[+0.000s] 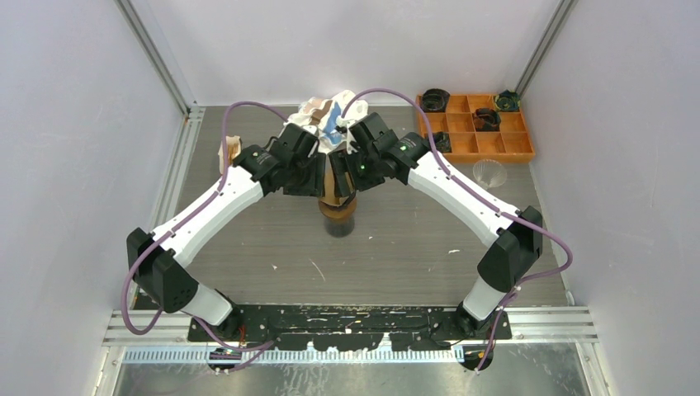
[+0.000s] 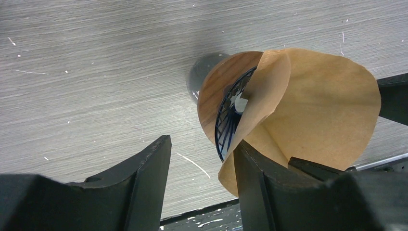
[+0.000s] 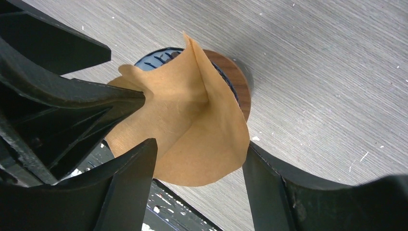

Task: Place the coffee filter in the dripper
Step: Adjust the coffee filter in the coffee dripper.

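Observation:
The brown paper coffee filter [image 2: 317, 106] lies tilted and half folded against the dripper [image 2: 231, 108], which has a wooden rim and blue ribs and stands mid-table [image 1: 338, 210]. My left gripper [image 2: 203, 142] is open; the filter's lower edge is just inside its right finger [image 2: 257, 183], between the jaws. My right gripper [image 3: 200, 144] is open, and the filter's [image 3: 192, 130] lower edge hangs between its spread fingers, not gripped. In the top view both grippers, left [image 1: 314, 177] and right [image 1: 353, 173], meet just above the dripper.
An orange compartment tray [image 1: 495, 147] with black parts stands at the back right, a clear plastic cup [image 1: 489, 172] in front of it. A heap of white and blue packaging [image 1: 326, 111] lies at the back centre. A small brown object [image 1: 231, 148] sits at the back left.

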